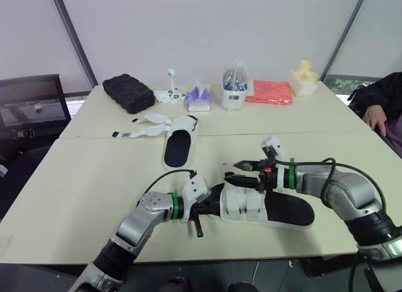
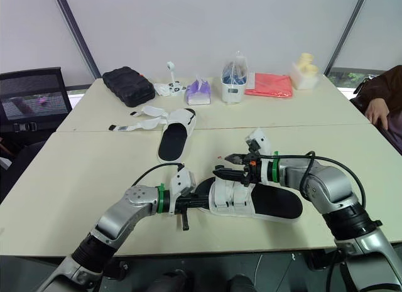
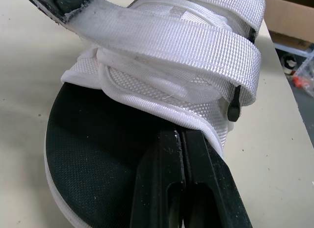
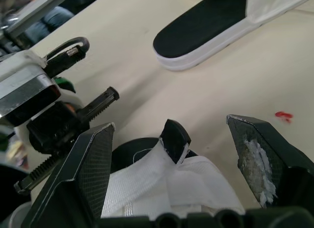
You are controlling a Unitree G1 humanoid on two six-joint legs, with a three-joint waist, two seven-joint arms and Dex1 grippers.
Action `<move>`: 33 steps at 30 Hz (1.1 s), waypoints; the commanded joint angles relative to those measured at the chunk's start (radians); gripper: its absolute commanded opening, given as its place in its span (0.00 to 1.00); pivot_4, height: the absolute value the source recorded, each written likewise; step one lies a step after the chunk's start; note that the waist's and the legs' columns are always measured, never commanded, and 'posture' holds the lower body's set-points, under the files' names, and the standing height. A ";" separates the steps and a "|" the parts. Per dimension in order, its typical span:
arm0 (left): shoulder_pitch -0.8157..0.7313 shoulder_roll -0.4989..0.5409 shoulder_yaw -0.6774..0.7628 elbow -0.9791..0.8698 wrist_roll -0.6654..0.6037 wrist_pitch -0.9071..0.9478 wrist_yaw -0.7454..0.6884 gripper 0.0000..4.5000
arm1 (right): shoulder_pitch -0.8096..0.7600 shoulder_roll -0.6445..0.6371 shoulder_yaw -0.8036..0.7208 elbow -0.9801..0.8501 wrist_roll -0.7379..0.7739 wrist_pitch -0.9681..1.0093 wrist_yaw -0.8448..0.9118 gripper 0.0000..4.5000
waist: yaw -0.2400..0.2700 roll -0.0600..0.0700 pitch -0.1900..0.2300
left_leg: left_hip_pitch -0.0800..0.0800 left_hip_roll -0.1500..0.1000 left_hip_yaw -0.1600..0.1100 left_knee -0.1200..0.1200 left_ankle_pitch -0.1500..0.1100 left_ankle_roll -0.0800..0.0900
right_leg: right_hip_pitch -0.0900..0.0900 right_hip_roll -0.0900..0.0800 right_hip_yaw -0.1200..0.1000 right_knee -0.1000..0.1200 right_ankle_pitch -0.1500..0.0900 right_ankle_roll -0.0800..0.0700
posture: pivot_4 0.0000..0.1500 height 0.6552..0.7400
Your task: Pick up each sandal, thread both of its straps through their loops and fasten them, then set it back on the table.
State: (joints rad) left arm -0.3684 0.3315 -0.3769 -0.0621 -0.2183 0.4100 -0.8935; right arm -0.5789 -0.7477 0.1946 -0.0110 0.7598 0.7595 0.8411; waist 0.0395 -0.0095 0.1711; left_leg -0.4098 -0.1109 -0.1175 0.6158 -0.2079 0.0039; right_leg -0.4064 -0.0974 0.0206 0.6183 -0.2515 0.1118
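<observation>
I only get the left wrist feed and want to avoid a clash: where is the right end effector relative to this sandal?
Observer: The right end effector hovers open over the straps of the near sandal, with a black strap tip between its fingers.
Operator: And the other sandal?
Observer: The far sandal lies farther back on the table, its loose straps spread toward the robot's left.
Operator: Anyone nearby?
Observer: A person's hand is beside the table's right edge.
</observation>
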 commanded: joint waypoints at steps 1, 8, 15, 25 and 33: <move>0.013 0.000 -0.009 -0.006 0.016 0.008 0.013 0.00 | -0.030 0.023 -0.015 0.012 -0.035 0.006 0.056 0.88 | 0.000 0.000 0.000 | 0.000 0.000 0.000 0.000 0.000 0.000 | 0.000 0.000 0.000 0.000 0.000 0.000 | 1.00 1.00; 0.025 0.001 -0.008 -0.021 0.014 0.014 0.028 0.00 | -0.030 0.057 -0.040 0.014 -0.081 0.028 0.091 0.23 | -0.001 0.000 0.000 | 0.000 0.000 0.000 0.000 0.000 0.000 | 0.000 0.000 0.000 0.000 0.000 0.000 | 1.00 1.00; 0.025 0.003 -0.008 -0.022 0.014 0.012 0.030 0.00 | -0.028 0.088 -0.102 0.009 -0.095 0.042 0.055 0.01 | -0.001 0.000 0.000 | 0.000 0.000 0.000 0.000 0.000 0.000 | -0.001 0.000 0.000 0.000 0.000 0.000 | 1.00 1.00; 0.026 -0.001 -0.015 -0.027 0.011 0.016 0.028 0.00 | -0.002 0.109 -0.136 0.081 -0.180 0.017 -0.004 0.01 | -0.002 0.000 0.000 | 0.000 0.000 0.000 0.000 0.000 0.000 | -0.001 0.000 0.000 0.001 0.000 0.000 | 1.00 1.00; 0.037 0.010 -0.018 -0.043 0.012 0.023 0.022 0.00 | 0.066 0.058 -0.006 0.063 -0.331 -0.002 0.014 0.01 | 0.001 0.000 -0.001 | 0.001 0.000 0.000 0.000 0.000 0.000 | 0.001 0.000 0.000 0.001 0.001 0.000 | 1.00 1.00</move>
State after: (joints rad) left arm -0.3459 0.3350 -0.3778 -0.0936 -0.2164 0.4242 -0.8659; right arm -0.5375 -0.6553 0.1593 0.0364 0.5003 0.7517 0.8702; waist 0.0402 -0.0095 0.1702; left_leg -0.4083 -0.1112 -0.1173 0.6163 -0.2079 0.0036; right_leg -0.4050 -0.0974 0.0210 0.6190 -0.2508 0.1121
